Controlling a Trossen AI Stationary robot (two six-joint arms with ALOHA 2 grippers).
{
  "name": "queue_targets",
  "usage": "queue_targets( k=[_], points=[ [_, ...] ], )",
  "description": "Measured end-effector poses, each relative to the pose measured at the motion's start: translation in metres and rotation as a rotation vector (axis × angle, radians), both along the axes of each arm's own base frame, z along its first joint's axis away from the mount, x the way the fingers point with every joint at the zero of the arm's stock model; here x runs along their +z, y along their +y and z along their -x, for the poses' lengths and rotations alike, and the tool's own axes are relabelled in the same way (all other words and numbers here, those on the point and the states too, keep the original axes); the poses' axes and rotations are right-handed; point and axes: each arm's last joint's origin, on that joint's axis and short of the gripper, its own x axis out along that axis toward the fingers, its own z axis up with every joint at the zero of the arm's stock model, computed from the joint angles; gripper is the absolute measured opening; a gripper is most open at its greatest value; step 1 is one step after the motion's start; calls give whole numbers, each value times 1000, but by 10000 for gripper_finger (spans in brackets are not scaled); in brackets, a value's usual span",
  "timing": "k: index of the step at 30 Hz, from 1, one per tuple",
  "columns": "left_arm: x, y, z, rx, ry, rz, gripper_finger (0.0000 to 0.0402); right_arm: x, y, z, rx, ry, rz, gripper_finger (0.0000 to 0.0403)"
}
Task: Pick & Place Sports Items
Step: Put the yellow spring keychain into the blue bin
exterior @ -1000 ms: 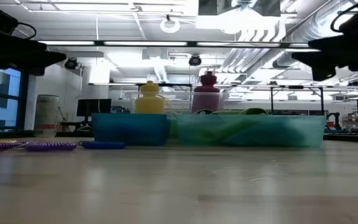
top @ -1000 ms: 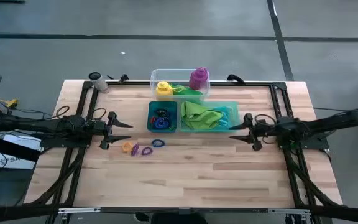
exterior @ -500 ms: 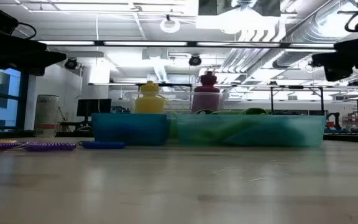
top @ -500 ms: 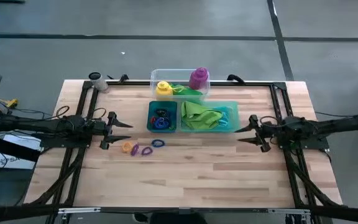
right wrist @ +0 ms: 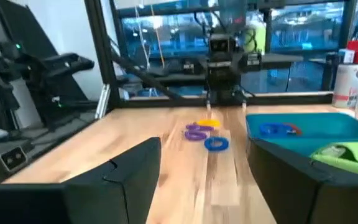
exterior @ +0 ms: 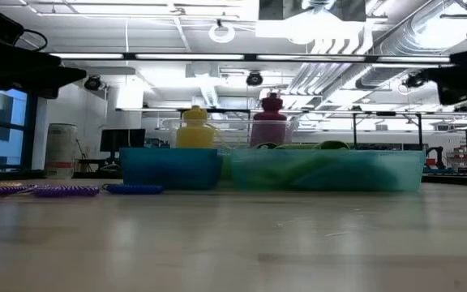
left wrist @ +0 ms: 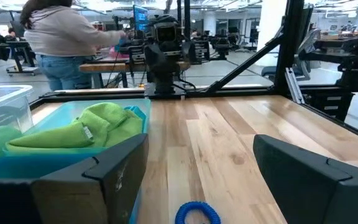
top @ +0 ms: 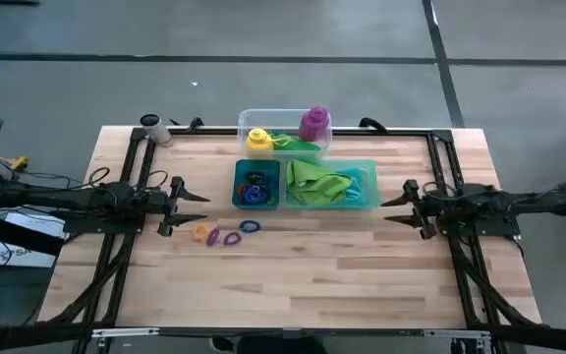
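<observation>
While nothing is held, both grippers — left point(top: 197, 205), right point(top: 391, 208) — show jaws apart.

— What sort of place is this?

— A robotics lab or workshop. Ahead and to the left of the left jaws, past the wooden table point(left wrist: 229, 134), a person point(left wrist: 64, 37) stands at a workbench point(left wrist: 114, 62) among desks.

— Anything else?

— Exposed ducts point(exterior: 339, 69) and strip lights run along an open ceiling, and beyond the right jaws a black metal frame point(right wrist: 104, 56) stands before blue-lit windows point(right wrist: 166, 37).
</observation>
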Motion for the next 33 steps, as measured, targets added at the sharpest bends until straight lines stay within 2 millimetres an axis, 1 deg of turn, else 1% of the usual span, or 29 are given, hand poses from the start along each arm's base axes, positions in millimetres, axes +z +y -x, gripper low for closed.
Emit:
queue_targets(
  k=[9, 11, 17, 33],
  points=[
    [0, 0, 0, 0, -1, 0, 236, 0, 5, 1, 43, -7, 4, 189],
    [0, 0, 0, 0, -1, 0, 236, 0, 4, 1, 27, -4, 10, 189],
    [0, 0, 0, 0, 0, 0, 236, -2, 3, 0, -37, 2, 103, 189],
    [0, 0, 0, 0, 0, 0, 236, -4, 3, -1, -38, 29, 106, 189]
  ],
)
